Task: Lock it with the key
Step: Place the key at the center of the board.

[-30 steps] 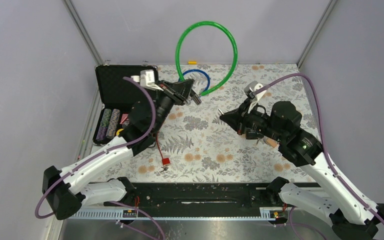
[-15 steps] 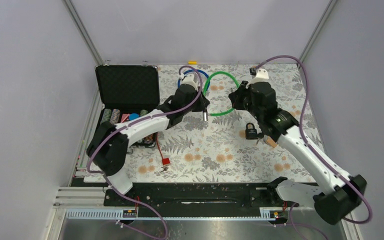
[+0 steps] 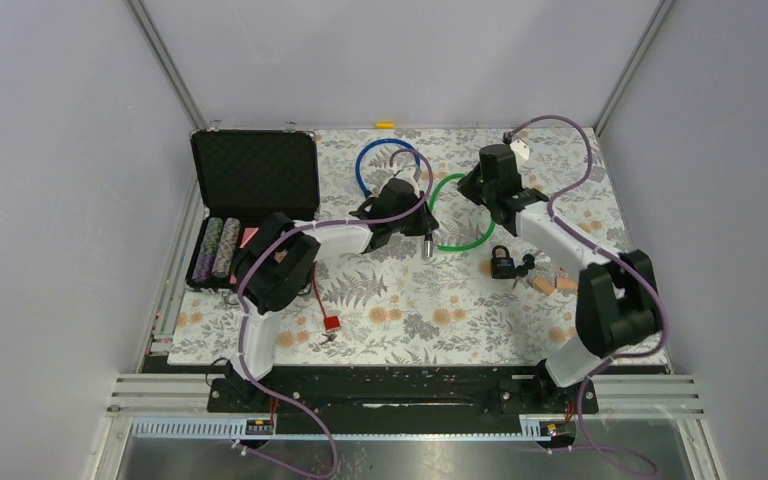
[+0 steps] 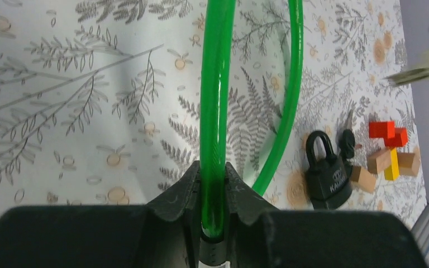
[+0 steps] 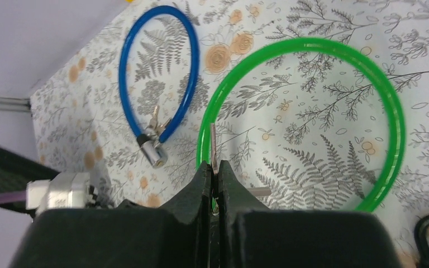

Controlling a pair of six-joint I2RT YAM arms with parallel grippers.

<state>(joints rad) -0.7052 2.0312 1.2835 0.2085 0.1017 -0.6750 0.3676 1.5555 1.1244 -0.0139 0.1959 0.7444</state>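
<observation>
Mid-frame from above, key (image 5: pixel 213 146) lies just right of green cable lock (image 4: pixel 215 84) barrel.
Left tool (image 4: pixel 212 172) clenches the cable; right tool (image 5: pixel 213 168) pinches the key.

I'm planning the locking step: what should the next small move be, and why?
Probably ease the right tool, shut on the key, toward the silver barrel of the green cable lock, lining up the blade. The left tool clamps that cable, and key and barrel are apart.

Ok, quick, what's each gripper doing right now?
Left gripper: closed on the green cable lock, near its end.
Right gripper: closed on the key, blade sticking out.
</observation>
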